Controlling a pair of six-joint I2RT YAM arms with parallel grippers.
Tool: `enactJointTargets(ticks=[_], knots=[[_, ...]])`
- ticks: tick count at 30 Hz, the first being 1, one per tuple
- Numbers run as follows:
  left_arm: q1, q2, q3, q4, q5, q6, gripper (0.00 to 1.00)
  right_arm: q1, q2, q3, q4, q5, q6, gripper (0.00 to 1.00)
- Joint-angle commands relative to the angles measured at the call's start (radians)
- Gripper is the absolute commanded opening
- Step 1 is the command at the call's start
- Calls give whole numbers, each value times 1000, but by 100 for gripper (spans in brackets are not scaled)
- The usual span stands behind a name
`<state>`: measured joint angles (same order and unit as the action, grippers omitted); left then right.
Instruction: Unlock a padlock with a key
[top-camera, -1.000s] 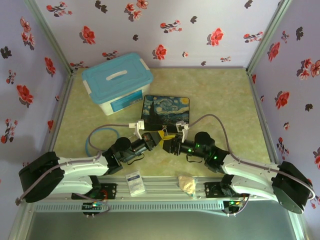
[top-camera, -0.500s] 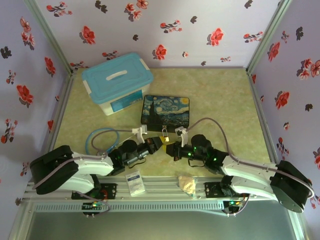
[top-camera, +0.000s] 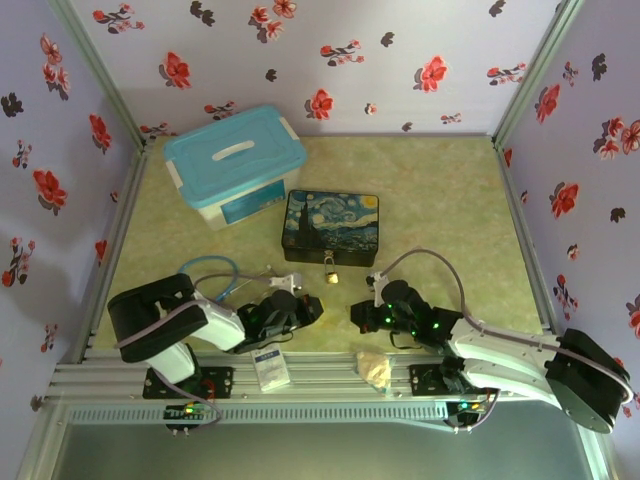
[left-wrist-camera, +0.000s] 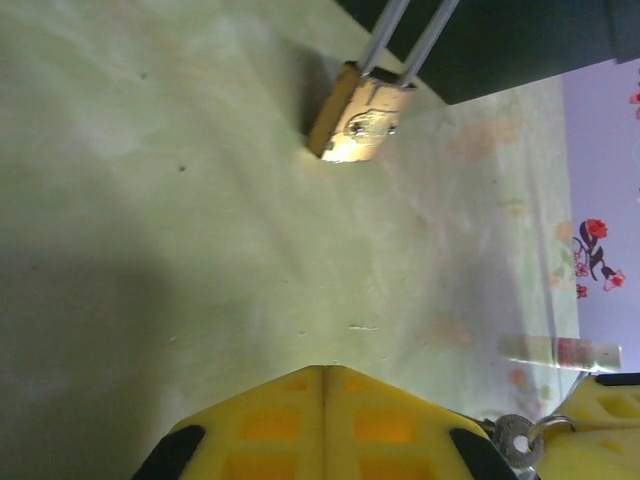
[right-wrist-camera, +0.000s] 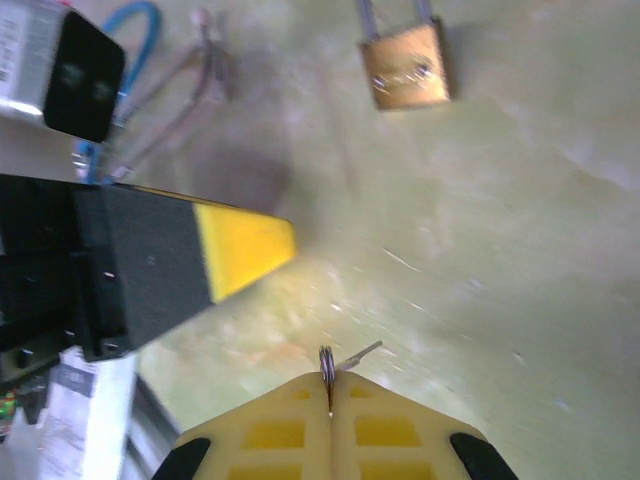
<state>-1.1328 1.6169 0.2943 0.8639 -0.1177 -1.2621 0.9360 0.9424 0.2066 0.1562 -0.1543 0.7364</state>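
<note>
Fig.: approach stage, top + both wrist views; the padlock (top-camera: 331, 272) lies flat on the table (top-camera: 450, 190), just in front of the near wall of the painted box (top-camera: 331, 227); both grippers sit short of it on the robot side, so it lies ahead of & between them; its long axis runs near–far: silver shackle points away toward the box, brass body points back toward the arms; whether the shackle tip touches the box cannot be told; both shackle legs enter the body, so it reads as locked; keyhole not made out w/ certainty; the right gripper (right-wrist-camera: 329, 385) has its fingers fully together, pinching the key (right-wrist-camera: 362, 353) at its ring end; the thin blade sticks out sideways from the tips, to the right & slightly up in the right wrist view, i.e. crosswise to the fingers, not along the line to the padlock; the left gripper (left-wrist-camera: 323, 372) has its fingers fully together w/ nothing between them; the padlock lies almost straight ahead of its tips in the left wrist view; in the top view the left tips look slightly nearer the padlock than the right; judgement: the coming move turns on bringing the key's long axis into line w/ the padlock's, entering from the body end; w/ the blade crosswise, a wrist turn or regrip seems needed; the left arm, nearer & empty, is the likely one to steady the body.
</note>
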Motion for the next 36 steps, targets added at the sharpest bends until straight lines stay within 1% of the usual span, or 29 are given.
enactJointTargets(ticks=[1,3,6,10,14,17,20,24,27,30,36], knots=[[-6,15,-1,33,-25,-14,1,-3,2,25,-126,50,-9,0],[-7,3,-1,28,-25,-4,1,-1,8,24,-116,57,-9,0],[-10,-22,-1,13,-25,1,2,-2,33,39,-56,29,-8,0],[-8,-62,-1,-1,-31,17,3,-2,82,100,-86,42,-31,0],[-9,-114,-10,-31,-57,27,3,-1,127,132,-33,39,-50,0],[-8,-182,-23,-99,-99,42,4,-1,189,181,-8,64,-73,0],[-8,-265,-31,-190,-145,60,7,-2,275,226,20,84,-89,0],[-7,-377,-17,-334,-179,100,9,-1,359,219,77,93,-74,0],[-7,-421,-14,-388,-196,115,10,-1,351,178,163,104,-48,0],[-8,-418,-13,-382,-202,117,10,0,348,193,121,121,-58,0],[-8,-358,-2,-329,-176,117,10,2,276,94,110,149,-29,0]])
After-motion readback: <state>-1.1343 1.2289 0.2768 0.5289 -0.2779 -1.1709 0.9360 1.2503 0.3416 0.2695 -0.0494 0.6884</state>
